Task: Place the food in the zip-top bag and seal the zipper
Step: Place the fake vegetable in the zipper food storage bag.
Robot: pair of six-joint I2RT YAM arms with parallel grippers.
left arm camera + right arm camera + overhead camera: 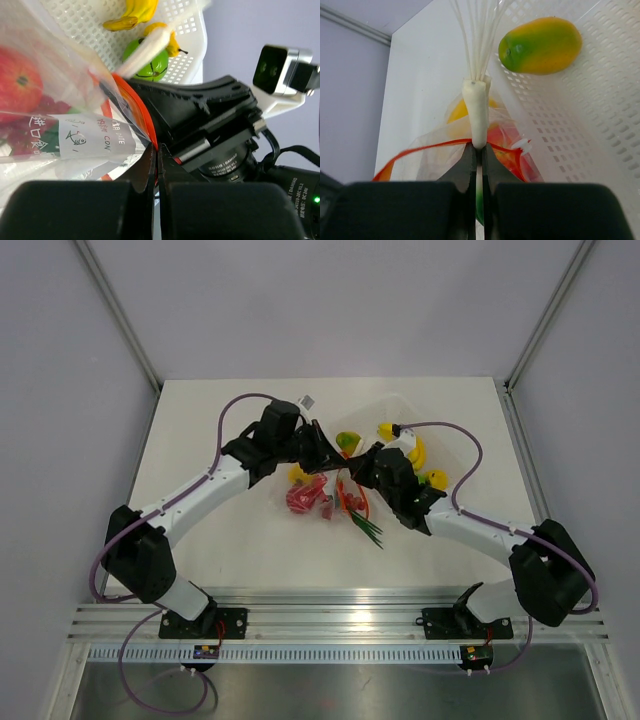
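Observation:
The clear zip-top bag [312,496] lies mid-table with red round fruits [20,80] and a yellow piece [457,112] inside. My left gripper [326,452] [156,154] is shut on the bag's orange-red zipper strip [131,97] at one end of the mouth. My right gripper [361,468] [478,150] is shut on a green stalk [477,107]. The stalk's white root end points over the tray's edge, and its green leaves [367,527] trail behind. The mango [540,45], a green round fruit [152,62] and a banana [132,15] lie in the tray.
The translucent white perforated tray [600,125] [400,412] stands right behind the bag, at the back right of the table. The two grippers are almost touching; the right gripper's body [210,120] fills the left wrist view. Grey walls enclose the table.

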